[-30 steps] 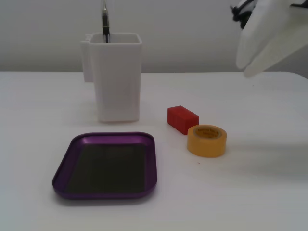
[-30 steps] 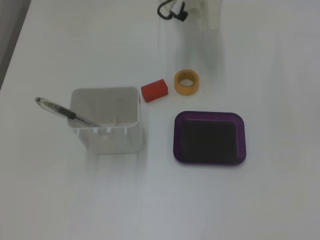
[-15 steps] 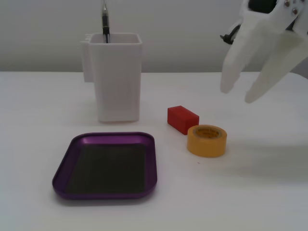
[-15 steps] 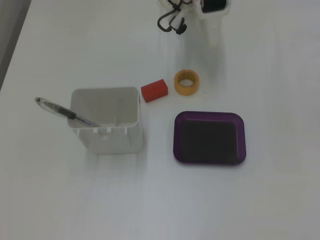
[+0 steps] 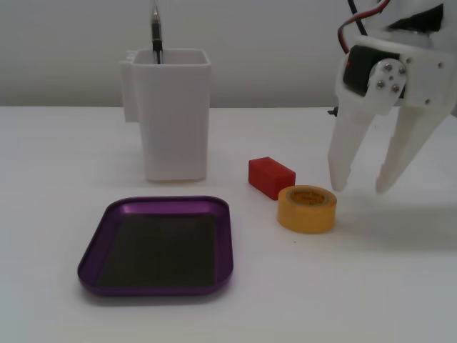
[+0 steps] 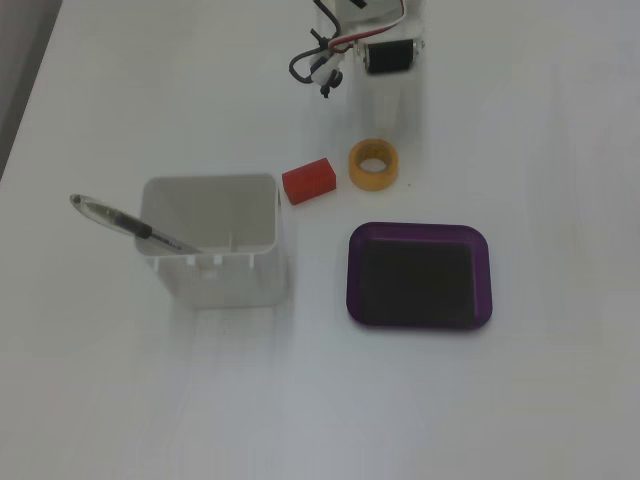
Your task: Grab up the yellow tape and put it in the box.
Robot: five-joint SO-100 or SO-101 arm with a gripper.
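- We see the tape [image 5: 307, 208] lying flat on the white worktop [image 5: 57, 179], core facing up, touched by nothing we can make out.
- In a fixed view from above, the tape [image 6: 373, 163] sits just above the box [image 6: 420, 236] and well clear of its rim.
- The red block [image 5: 271, 177] lies just beside the tape; in the side-on fixed view it sits to the tape's left and slightly behind, and we cannot tell whether the two touch.
- In the view from above a narrow strip of worktop shows between the block [image 6: 308, 181] and the tape.
- The gripper [image 5: 363, 190] hangs to the right of the tape in the side-on view, its two white fingers spread apart and pointing down, with nothing between them.
- Its fingertips are near the tape's level, but we cannot tell if they reach the worktop.
- The box [image 5: 91, 251] lies flat in the foreground, left of the tape, its dark bottom bare.
- A tall white container [image 5: 171, 114] stands behind the box, with a pen [image 6: 130, 226] leaning inside it.
- Red and black wires [image 6: 325, 55] run along the arm at the top of the view from above.
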